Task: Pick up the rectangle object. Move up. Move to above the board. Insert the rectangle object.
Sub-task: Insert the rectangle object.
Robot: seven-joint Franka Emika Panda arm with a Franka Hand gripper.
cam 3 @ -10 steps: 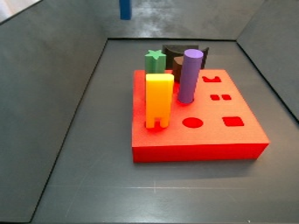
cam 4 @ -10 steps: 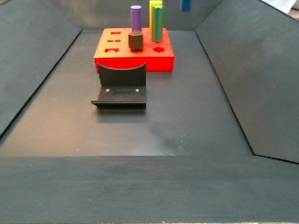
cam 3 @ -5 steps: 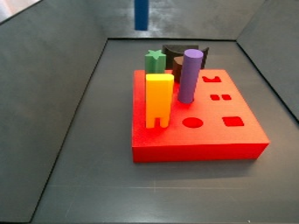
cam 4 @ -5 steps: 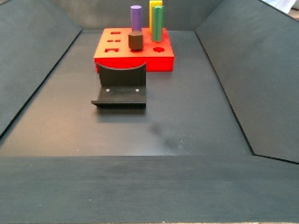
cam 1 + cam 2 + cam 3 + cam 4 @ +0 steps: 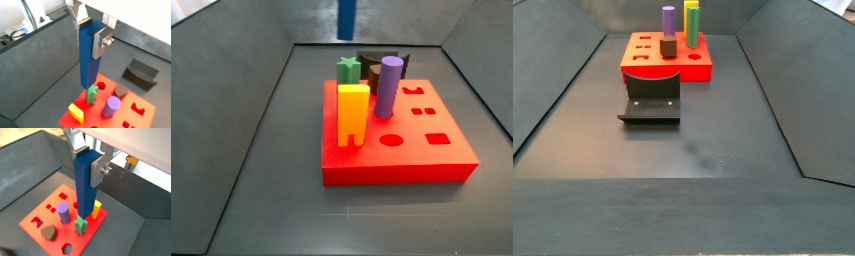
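From near to far in a side view: the red board [image 5: 398,160] sits on the dark floor with a yellow block [image 5: 353,112], a purple cylinder [image 5: 389,85] and a green star piece [image 5: 348,68] standing in it; the dark fixture [image 5: 380,59] lies just behind. Beyond and high above hangs the blue bar [image 5: 346,20].

In both wrist views the hand [image 5: 89,26] pinches the bar [image 5: 89,55] at its upper end, silver fingers [image 5: 98,168] flat on opposite faces. The bar looks rigid, smooth and light, likely slippery; a grip near the top suits insertion. Its long axis runs vertical, the free end pointing down toward the board [image 5: 37,213].
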